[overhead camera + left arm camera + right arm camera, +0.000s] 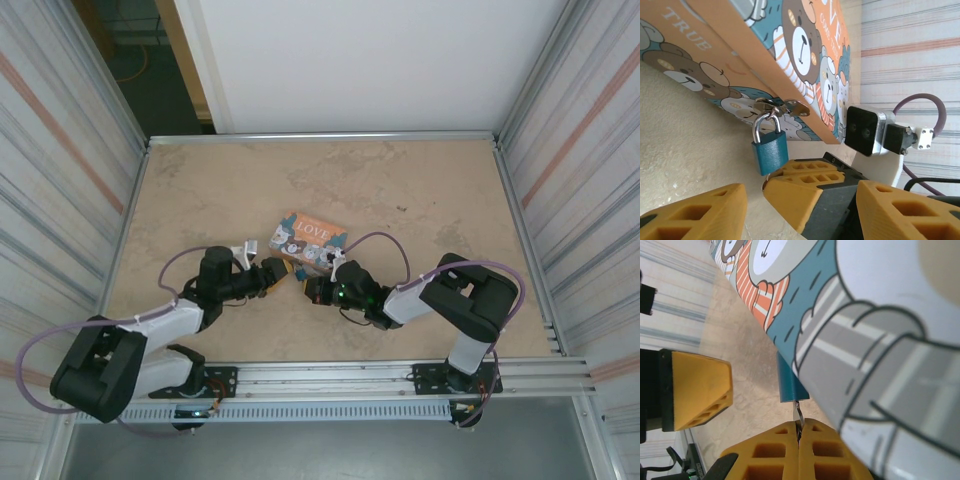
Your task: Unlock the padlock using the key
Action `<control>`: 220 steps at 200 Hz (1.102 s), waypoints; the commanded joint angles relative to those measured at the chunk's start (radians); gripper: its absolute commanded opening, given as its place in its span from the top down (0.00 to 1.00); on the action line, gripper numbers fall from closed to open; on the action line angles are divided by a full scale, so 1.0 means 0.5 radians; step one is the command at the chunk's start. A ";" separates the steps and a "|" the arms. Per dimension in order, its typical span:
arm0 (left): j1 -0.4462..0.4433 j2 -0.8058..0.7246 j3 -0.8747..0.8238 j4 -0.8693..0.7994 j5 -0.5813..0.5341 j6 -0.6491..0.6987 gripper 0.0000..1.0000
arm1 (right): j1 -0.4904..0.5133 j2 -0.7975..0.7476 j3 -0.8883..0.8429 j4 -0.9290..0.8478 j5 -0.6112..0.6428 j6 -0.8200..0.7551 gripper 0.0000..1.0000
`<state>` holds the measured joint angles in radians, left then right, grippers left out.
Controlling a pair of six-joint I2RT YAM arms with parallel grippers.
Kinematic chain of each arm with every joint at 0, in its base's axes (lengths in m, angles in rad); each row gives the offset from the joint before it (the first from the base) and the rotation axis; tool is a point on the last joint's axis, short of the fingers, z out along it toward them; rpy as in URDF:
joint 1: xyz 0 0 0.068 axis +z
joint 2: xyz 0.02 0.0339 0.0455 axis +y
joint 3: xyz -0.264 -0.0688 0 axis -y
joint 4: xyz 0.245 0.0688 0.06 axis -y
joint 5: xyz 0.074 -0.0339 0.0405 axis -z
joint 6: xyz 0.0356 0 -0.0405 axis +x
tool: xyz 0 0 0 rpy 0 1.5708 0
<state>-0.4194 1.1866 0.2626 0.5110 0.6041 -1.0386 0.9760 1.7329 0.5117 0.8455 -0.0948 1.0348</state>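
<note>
Above: the left end effector [278,272] and right end effector [312,291] meet at the near edge of the orange box [305,232]. Left wrist: the padlock [771,150] hangs from the box's hasp [790,106]; left fingers [705,215] spread wide, empty. Right wrist: fingers [780,455] pinch the key [797,412] against the padlock, which, unheld, may swing away.

An orange box [740,55] with cartoon bears runs from the upper left to the middle of the frame, above the pale desk [685,150]. At its lower edge a blue padlock [770,150] hangs by its silver shackle from a metal clasp [785,106]. The left pincer [801,192] is spread wide, with one yellow finger [695,215] at lower left and the other at lower right. Between them the right pincer [775,181] has its fingers pressed together, the tip just beside the padlock's bottom. A striped wall [910,45] fills the upper right.
</note>
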 commanded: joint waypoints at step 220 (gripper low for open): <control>-0.008 0.613 0.064 0.614 0.122 -0.045 0.59 | 0.066 -0.020 0.157 0.070 -0.077 0.216 1.00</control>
<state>-0.4198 1.4734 0.2691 0.7654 0.6403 -1.0504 0.9974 1.7329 0.5503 0.8402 -0.1131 1.1107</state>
